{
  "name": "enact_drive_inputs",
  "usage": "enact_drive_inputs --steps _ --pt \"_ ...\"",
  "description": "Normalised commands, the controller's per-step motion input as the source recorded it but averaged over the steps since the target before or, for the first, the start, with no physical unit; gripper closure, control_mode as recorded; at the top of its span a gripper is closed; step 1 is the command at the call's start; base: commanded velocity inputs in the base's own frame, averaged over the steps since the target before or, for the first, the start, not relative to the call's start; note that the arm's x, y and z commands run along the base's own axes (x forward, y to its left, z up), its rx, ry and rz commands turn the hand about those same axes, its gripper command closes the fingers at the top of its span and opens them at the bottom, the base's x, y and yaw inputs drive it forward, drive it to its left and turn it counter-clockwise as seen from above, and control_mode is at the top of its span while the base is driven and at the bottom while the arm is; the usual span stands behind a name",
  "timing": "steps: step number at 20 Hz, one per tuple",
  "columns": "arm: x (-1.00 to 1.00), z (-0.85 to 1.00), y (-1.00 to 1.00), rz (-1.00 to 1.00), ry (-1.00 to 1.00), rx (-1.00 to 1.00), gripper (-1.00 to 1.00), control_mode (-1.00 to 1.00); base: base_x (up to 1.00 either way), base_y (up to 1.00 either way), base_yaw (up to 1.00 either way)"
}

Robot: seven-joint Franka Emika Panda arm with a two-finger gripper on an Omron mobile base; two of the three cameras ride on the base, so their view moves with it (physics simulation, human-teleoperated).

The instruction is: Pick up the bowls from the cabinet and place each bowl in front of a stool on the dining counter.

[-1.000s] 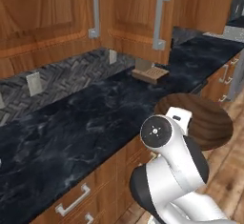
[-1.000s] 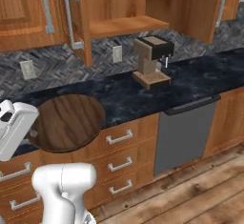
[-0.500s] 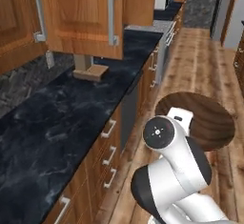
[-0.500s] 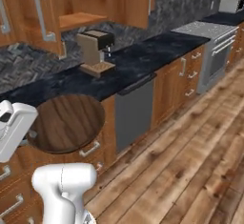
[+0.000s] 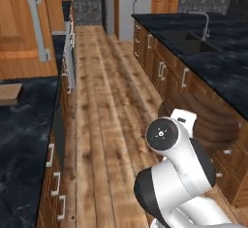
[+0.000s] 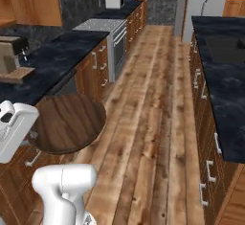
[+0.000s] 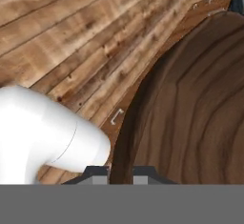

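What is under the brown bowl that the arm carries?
Wooden floor and drawer fronts lie under the brown bowl. The fingers clamp its rim. The bowl covers whatever is directly below it.

Dark brown bowl [image 6: 67, 122]: wood-grained w/ ringed figure, smooth, low sheen. Floor [image 5: 104, 101]: warm plank wood, knotty, matt. Counter tops [image 5: 19, 139]: black marble, pale veins, slight gloss. Cabinet door [image 5: 22, 28]: reddish wood, panelled, w/ brushed grey metal bar handle [image 5: 39, 24]. Drawer fronts [image 6: 203, 123]: same wood, small metal pulls. Arm shell [image 5: 177, 173]: glossy white plastic, dark joints.
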Motion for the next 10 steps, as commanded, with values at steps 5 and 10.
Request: enact_drive_inputs --steps 5,10 --pt "0.00 0.00 0.00 0.00 0.00 0.00 1.00 1.00 -0.49 0.00 -0.70" --pt "0.00 0.00 0.00 0.00 0.00 0.00 1.00 1.00 -0.04 -0.19 -0.31"
